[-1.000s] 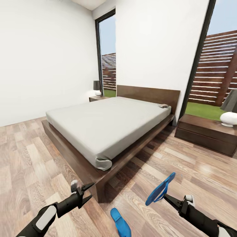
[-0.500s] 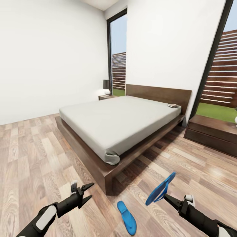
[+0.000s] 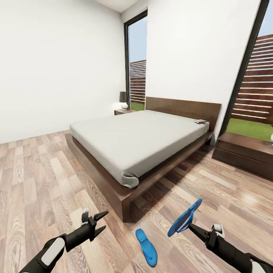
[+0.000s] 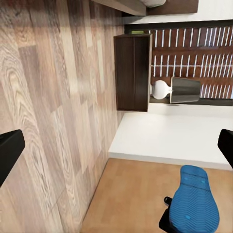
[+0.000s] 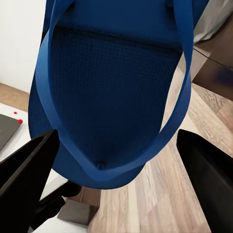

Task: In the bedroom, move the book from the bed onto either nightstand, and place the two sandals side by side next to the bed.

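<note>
Right gripper [image 3: 190, 225] you have clamped on one sandal [image 3: 184, 218], left gripper [image 3: 99, 222] spread, holding nothing, second sandal [image 3: 146, 247] on floor [image 3: 34, 178] near bed [image 3: 140, 140] corner.

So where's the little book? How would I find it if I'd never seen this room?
Start at the big dark brown wooden bed with the bare light-grey mattress. Follow the mattress to its far corner on the right, just in front of the flat wooden headboard. The small thin book lies flat there; it is the one thing on the otherwise bare mattress.
</note>
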You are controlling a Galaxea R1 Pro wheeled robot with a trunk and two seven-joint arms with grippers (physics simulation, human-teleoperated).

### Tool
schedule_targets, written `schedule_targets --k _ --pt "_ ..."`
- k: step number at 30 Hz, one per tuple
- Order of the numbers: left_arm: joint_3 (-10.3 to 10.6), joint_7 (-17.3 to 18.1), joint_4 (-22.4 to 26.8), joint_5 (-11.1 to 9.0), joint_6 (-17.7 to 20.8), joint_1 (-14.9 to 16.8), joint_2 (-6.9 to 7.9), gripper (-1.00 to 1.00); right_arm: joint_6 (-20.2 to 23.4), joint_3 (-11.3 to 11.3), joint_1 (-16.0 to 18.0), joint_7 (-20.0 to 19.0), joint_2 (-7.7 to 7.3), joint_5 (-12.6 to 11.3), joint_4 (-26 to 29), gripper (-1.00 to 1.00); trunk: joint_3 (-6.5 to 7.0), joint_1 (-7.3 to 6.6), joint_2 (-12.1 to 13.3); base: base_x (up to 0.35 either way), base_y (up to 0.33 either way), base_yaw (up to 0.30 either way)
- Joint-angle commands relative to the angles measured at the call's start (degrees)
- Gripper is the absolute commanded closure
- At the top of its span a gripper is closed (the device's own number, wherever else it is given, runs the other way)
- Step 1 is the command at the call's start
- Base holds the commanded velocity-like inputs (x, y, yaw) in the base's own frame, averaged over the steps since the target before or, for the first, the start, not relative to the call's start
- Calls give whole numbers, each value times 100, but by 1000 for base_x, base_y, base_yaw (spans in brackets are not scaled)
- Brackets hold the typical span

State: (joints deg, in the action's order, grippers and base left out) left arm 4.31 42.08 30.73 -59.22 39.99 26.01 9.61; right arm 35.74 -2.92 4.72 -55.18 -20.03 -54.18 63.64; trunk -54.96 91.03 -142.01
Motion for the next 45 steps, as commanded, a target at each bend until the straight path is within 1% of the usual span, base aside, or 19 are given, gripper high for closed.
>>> schedule_targets --k 1,14,28,33,45 --pt "26 2 -6 -46 21 3 6 -100 38 -2 2 -1 -1 -31 0 100 -6 -1 -2 -5 0 1" --pt "26 2 -25 -46 -34 4 6 -100 38 -6 2 -1 -1 -36 -8 100 -6 -1 -2 -1 0 0" --pt "26 2 -30 -46 -35 4 -29 -100 61 -12 2 -1 -6 -45 -9 100 -6 -1 -2 0 0 13" --pt "26 2 -31 -46 -35 4 -31 -100 64 -15 2 9 -9 -36 -12 100 -7 -1 -2 0 0 142" --pt "26 -3 -32 -46 -35 2 -38 -100 44 -16 2 16 -10 -40 -9 100 -32 -1 -2 0 0 230"
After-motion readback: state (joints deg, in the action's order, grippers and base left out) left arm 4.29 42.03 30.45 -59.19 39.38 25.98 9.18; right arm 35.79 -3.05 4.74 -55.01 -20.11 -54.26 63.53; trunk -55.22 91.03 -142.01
